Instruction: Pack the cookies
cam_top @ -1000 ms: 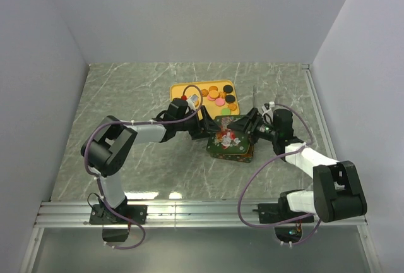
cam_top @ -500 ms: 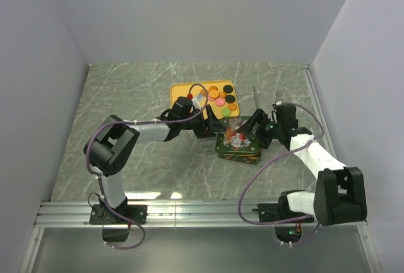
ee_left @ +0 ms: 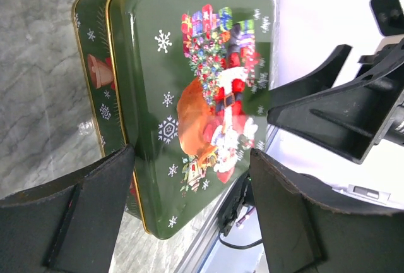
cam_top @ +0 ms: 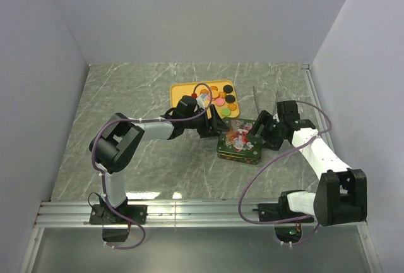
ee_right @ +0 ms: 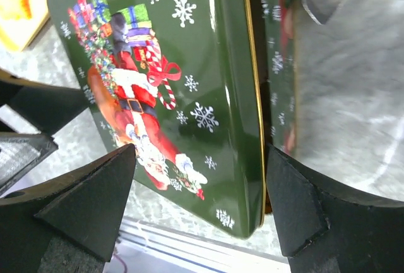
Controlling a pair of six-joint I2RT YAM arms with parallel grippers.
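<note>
**Q:** Link finish?
**A:** The white-and-black jointed left arm point(cam_top: 154, 131) and the matching right arm point(cam_top: 315, 150) have smooth white shells alternating with rounded black joint housings point(cam_top: 117, 148).

**Q:** Cabling?
**A:** A thin purple cable point(cam_top: 239, 202) runs in loose loops outside each arm, starting from a black base block point(cam_top: 117, 213).

**Q:** Finger form?
**A:** The matte black wedge-shaped fingers point(ee_left: 95, 203) are thick and faceted. Both wrists have the same type point(ee_right: 88, 200).

Bright, even light; soft sheen on the tin lid point(ee_right: 228, 90).
</note>
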